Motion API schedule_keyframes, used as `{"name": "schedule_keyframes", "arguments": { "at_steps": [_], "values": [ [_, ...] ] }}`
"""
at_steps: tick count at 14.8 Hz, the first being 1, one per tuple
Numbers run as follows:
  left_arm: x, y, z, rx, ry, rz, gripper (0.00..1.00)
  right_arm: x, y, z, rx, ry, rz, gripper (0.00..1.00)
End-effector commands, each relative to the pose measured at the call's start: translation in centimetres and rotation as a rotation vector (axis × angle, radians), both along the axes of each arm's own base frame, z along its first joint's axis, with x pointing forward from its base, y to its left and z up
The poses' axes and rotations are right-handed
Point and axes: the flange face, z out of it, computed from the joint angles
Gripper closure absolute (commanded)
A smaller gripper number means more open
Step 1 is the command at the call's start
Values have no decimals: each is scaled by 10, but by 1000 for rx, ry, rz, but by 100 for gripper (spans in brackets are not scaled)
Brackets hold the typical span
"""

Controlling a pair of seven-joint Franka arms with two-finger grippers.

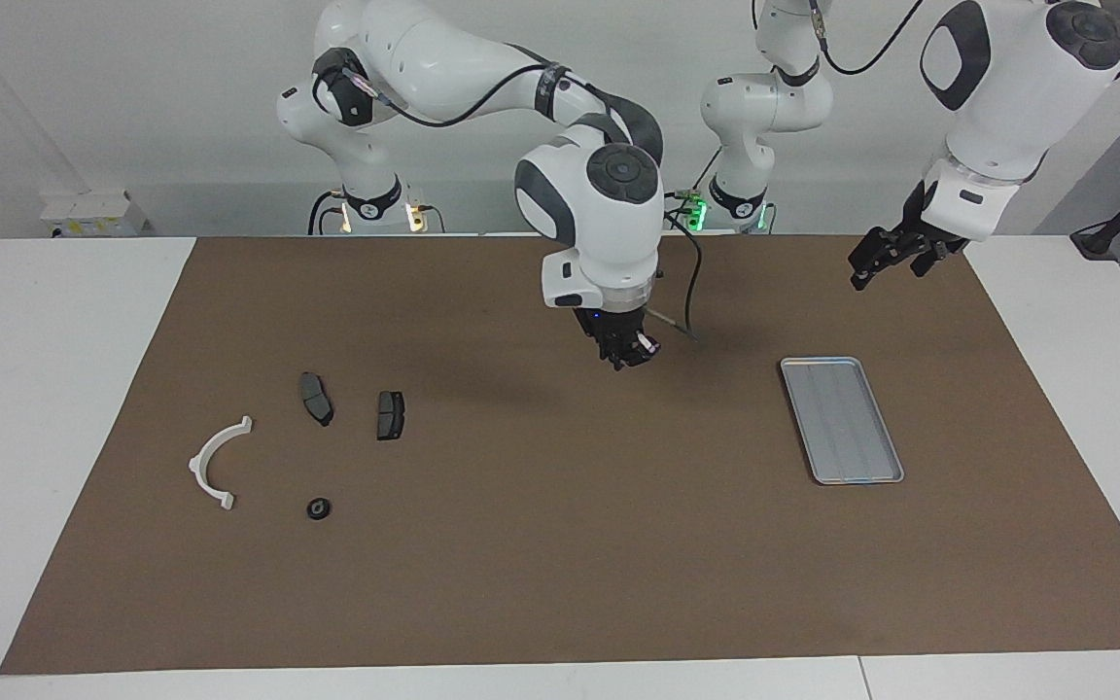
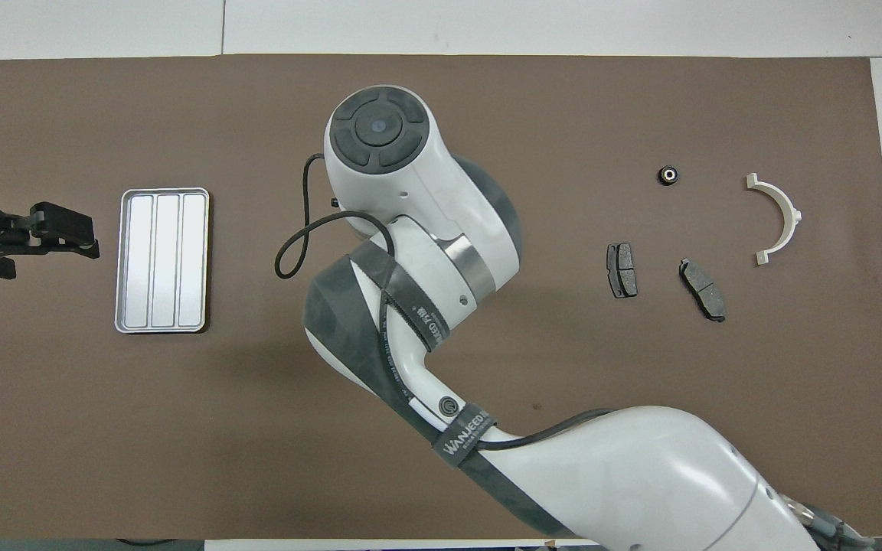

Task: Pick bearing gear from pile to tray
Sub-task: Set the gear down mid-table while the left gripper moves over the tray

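Tray [image 1: 842, 420] holds nothing. R gripper [image 1: 630, 358] fingers together, maybe pinching ring; L gripper [image 1: 873, 262] fingers apart.

Right tool [image 1: 630, 356] raised over mat [image 1: 560, 583], tray [image 1: 841, 419] nearby, left tool [image 1: 886, 255] waiting

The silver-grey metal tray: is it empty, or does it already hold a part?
Empty. The flat silver-grey rectangular metal tray shows only its bare grooved floor in both views; no part lies in it.
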Motion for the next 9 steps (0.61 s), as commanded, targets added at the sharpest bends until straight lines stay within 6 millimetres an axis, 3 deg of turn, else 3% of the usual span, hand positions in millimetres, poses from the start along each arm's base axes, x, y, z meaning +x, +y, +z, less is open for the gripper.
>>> {"name": "schedule_keyframes", "arguments": {
  "at_steps": [1,3,9],
  "values": [
    [-7,0,5,0,4,-8,0,3,11,-45,15,-9,-28,100],
    [-7,0,5,-1,2,-8,0,2,20,-72,28,-25,-28,100],
    [-7,0,5,0,4,-8,0,-5,31,-128,18,-67,-23,100]
  ]
}}
